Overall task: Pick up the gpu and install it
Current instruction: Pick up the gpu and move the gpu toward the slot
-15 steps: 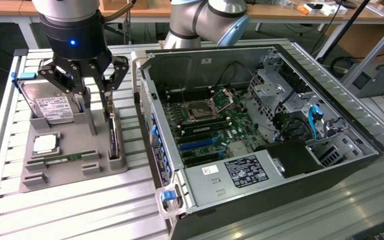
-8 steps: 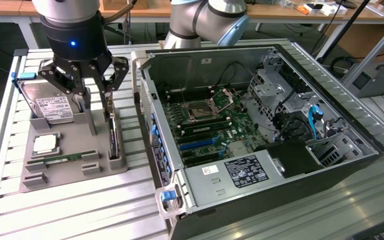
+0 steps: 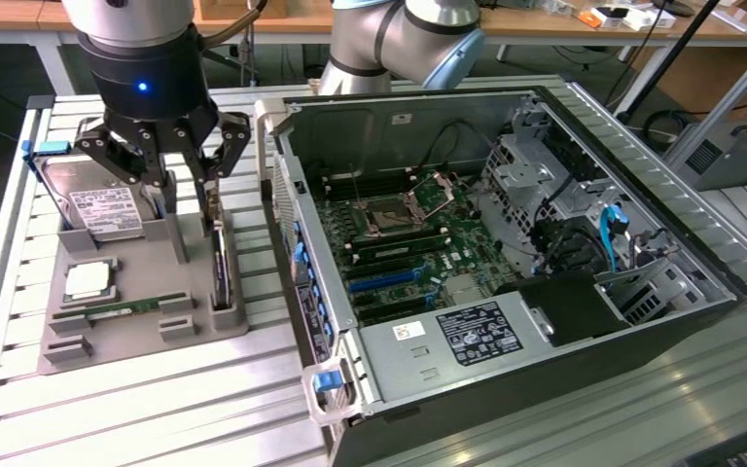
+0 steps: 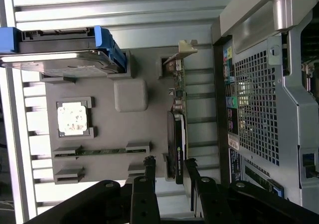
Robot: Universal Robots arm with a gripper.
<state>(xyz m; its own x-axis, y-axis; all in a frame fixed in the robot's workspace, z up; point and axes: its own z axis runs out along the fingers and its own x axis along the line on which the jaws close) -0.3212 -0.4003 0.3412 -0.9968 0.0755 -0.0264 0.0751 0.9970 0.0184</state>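
Observation:
The gpu (image 3: 222, 268) is a thin dark card standing on edge in a slot along the grey holder tray (image 3: 127, 341), on the side nearest the computer case. In the wrist view the gpu (image 4: 178, 134) shows its green edge and, at the far end, its silver bracket (image 4: 182, 50). My gripper (image 3: 186, 190) hangs open above the card's middle to near part. The wrist view shows the gripper (image 4: 170, 167) with one black finger on each side of the card's near end and nothing gripped.
The tray also holds a hard drive (image 3: 101, 199) with blue clips, a CPU (image 3: 88, 280) and a green memory stick (image 3: 114, 309). The open computer case (image 3: 685, 263) lies at the exterior view's right, motherboard (image 3: 400, 233) exposed, its wall close beside the tray. Everything rests on a slatted metal table (image 3: 153, 409).

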